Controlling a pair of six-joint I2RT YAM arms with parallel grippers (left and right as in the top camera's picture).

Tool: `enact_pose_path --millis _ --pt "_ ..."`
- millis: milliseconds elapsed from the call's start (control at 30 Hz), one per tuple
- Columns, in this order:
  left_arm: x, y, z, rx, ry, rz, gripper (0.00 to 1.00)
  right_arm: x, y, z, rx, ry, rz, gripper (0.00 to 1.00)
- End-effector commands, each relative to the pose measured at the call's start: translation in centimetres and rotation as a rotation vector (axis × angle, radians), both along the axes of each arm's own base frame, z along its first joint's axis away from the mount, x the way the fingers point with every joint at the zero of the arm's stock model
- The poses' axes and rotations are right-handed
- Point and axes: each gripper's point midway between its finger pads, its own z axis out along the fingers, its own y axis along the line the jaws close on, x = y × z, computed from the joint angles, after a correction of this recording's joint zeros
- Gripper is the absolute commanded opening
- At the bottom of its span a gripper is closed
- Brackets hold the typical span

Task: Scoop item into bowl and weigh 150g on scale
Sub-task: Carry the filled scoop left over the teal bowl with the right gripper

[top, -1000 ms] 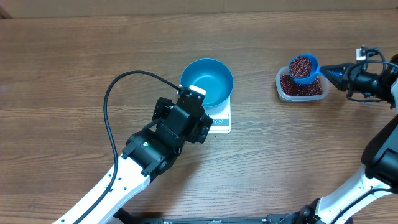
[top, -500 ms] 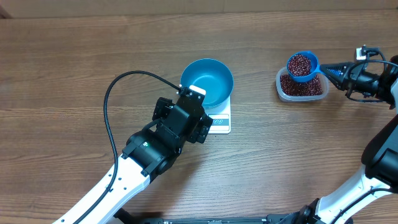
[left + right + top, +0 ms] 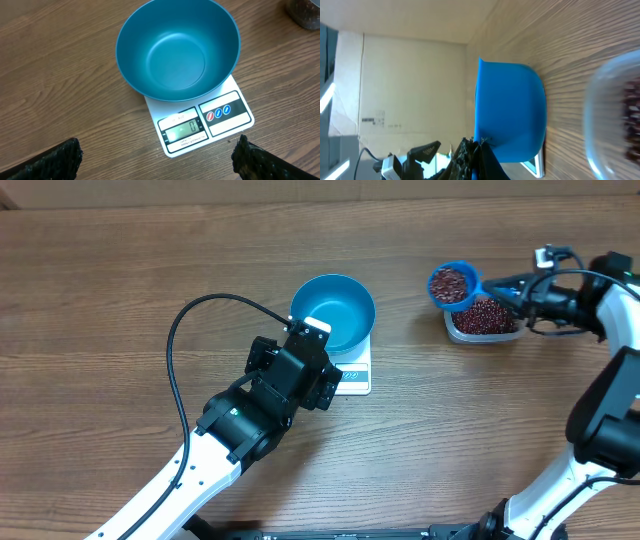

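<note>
Pinching the handle of a small blue scoop (image 3: 482,281) with the right gripper (image 3: 514,283), fingers pressed together on it. Holding the scoop filled with the dark red-brown beans (image 3: 452,284) at the far left corner of a clear plastic tub (image 3: 452,332), partly overlapping that corner as seen from overhead. Showing more of the beans lying in the tub, on the right side of the wooden table (image 3: 120,270).

Showing the blue bowl (image 3: 177,47) sitting on the white scale (image 3: 222,117) near the middle of the table, covering the scale's far part and spreading past its edges, the inside plain blue. Showing the display and the buttons uncovered along the scale's near edge, the display reading a zero.

Hanging the left gripper (image 3: 160,167) over the table on the near side of the scale, fingers spread wide apart and pinching nothing.

Showing scoop and bowl well apart, scoop to the right and bowl to the left, with bare wood between.
</note>
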Motion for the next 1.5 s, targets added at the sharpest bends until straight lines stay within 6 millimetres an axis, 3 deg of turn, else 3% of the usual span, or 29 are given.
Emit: enact_pose_path --millis 0,567,767,1167,1467 --pt "0.5 -0.1 1.1 -0.014 -0.023 0.008 0.99 -0.1 1.8 1.4 0.049 -0.035 0.040 0.04" --pt "0.5 -0.1 1.1 -0.014 -0.023 0.008 0.99 -2.3 8.1 7.2 0.011 -0.155 0.179 0.04" --pt "0.5 -0.1 1.1 -0.014 -0.023 0.008 0.99 -2.7 10.8 8.4 0.015 -0.164 0.238 0.04" --pt "0.5 -0.1 1.1 -0.014 -0.023 0.008 1.00 -1.2 17.8 7.1 -0.171 -0.110 0.277 0.04" --pt "0.5 -0.1 1.1 -0.014 -0.023 0.008 1.00 -1.1 20.6 6.5 -0.273 -0.153 0.290 0.04"
